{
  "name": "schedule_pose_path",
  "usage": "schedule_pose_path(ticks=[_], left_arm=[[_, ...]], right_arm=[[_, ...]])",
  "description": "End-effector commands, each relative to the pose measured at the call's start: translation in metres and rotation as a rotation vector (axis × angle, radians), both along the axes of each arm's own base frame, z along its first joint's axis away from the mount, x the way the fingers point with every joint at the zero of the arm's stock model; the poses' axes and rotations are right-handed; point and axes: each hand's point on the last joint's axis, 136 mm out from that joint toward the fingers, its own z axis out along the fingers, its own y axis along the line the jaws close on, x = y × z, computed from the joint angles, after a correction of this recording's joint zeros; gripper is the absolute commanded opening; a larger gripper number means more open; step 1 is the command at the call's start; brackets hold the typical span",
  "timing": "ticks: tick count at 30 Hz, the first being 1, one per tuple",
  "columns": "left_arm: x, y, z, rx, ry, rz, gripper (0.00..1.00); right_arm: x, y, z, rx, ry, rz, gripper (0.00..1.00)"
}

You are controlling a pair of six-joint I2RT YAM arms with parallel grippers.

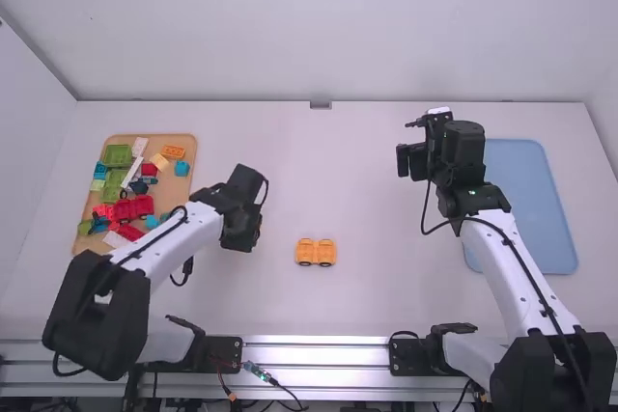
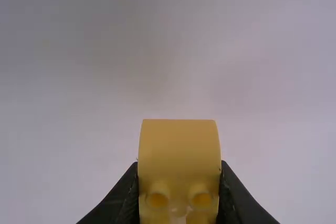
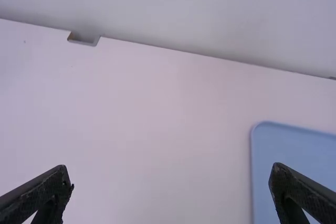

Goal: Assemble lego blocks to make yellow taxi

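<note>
Yellow block (image 2: pixel 179 148) is clamped between the fingers of my left gripper (image 2: pixel 179 182), left of the wheeled base (image 1: pixel 316 252). That base sits in from the near edge of the table (image 1: pixel 386 306), about midway between its side edges. I judge the step is to set block down on the table just left of the base: keep it level, lower gently, then let go. Pushed askew, the base could skid. My right gripper (image 3: pixel 170 169), fingers apart, near the left edge of the blue tray (image 1: pixel 531 205), could brace it.
</note>
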Motion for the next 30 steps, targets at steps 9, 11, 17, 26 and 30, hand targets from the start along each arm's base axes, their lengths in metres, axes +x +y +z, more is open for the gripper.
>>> schedule_pose_path(ticks=[9, 11, 17, 26, 30], left_arm=[[-0.018, -0.009, -0.034, -0.041, 0.163, 0.103, 0.02], [-0.018, -0.012, -0.035, -0.055, 0.170, 0.099, 0.02], [-0.023, -0.026, -0.045, -0.079, 0.204, 0.065, 0.02], [-0.024, -0.027, -0.047, -0.078, 0.210, 0.080, 0.02], [-0.024, -0.027, -0.047, -0.078, 0.208, 0.080, 0.02]], right_arm=[[0.003, 0.000, 0.007, 0.011, -0.012, -0.010, 0.99], [0.003, 0.000, 0.007, 0.011, -0.012, -0.010, 0.99], [0.003, 0.000, 0.007, 0.011, -0.013, -0.010, 0.99], [0.003, 0.000, 0.007, 0.011, -0.012, -0.010, 0.99], [0.003, 0.000, 0.006, 0.011, -0.012, -0.010, 0.99]])
